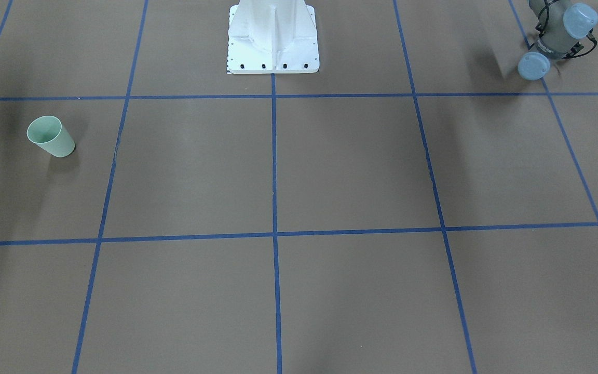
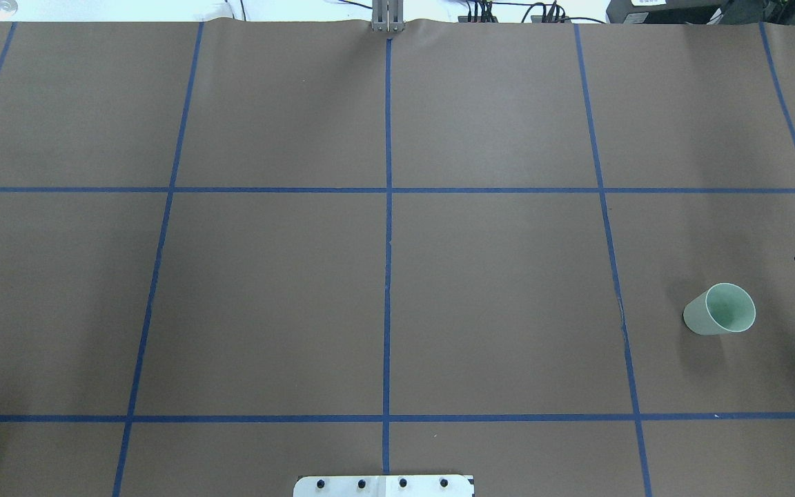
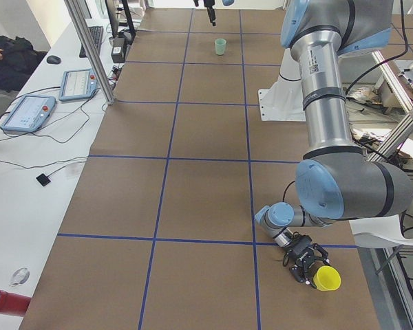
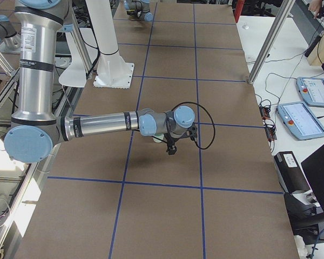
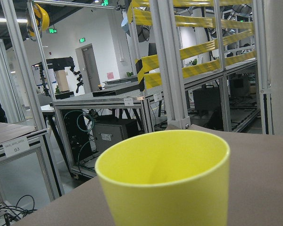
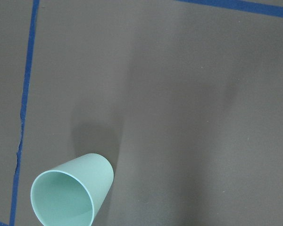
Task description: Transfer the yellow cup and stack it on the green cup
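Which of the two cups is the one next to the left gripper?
The yellow cup, right at the left gripper near the table's left end. The green cup stands far off, on the right side.

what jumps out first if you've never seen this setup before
The bright yellow cup fills the left wrist view, and the left side view shows it right at the left gripper, near the table's end. Far across the brown table with its blue tape grid, the pale green cup stands upright and alone on the robot's right side.
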Robot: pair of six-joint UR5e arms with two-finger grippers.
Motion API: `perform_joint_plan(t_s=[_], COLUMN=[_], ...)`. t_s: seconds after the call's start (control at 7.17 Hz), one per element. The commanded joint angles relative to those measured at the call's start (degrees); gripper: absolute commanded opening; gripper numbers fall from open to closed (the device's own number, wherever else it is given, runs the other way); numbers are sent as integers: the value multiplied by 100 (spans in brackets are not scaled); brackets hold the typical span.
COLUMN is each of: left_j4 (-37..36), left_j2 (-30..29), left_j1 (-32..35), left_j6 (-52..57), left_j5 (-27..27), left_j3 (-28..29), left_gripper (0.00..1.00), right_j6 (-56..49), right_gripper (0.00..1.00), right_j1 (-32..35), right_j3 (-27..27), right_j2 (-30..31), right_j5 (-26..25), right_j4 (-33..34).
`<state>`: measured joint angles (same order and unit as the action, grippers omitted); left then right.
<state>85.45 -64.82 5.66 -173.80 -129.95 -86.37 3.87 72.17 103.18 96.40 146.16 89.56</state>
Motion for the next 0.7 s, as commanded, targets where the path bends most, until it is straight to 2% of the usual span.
perform_joint_plan(t_s=[0.0,0.28,0.42,0.56], left_j4=[41,41,59,163], left_j2=[22,162,311,504], left_j1=[-47,-74,-91,-100], left_j6=[-40,-31,-14,21], left_j5=[-4,-4,5,5], left_j3=[32,50,50,50], left_gripper=[86,37,26,26], right_j6=[0,0,18,18], right_gripper=[100,100,100,100], right_j1=[-19,-28,-28,-28], right_j3=[0,0,-17,-35], right_j2=[10,11,28,37], right_j5=[0,0,9,0], right_j4=[0,-9,-218,-272])
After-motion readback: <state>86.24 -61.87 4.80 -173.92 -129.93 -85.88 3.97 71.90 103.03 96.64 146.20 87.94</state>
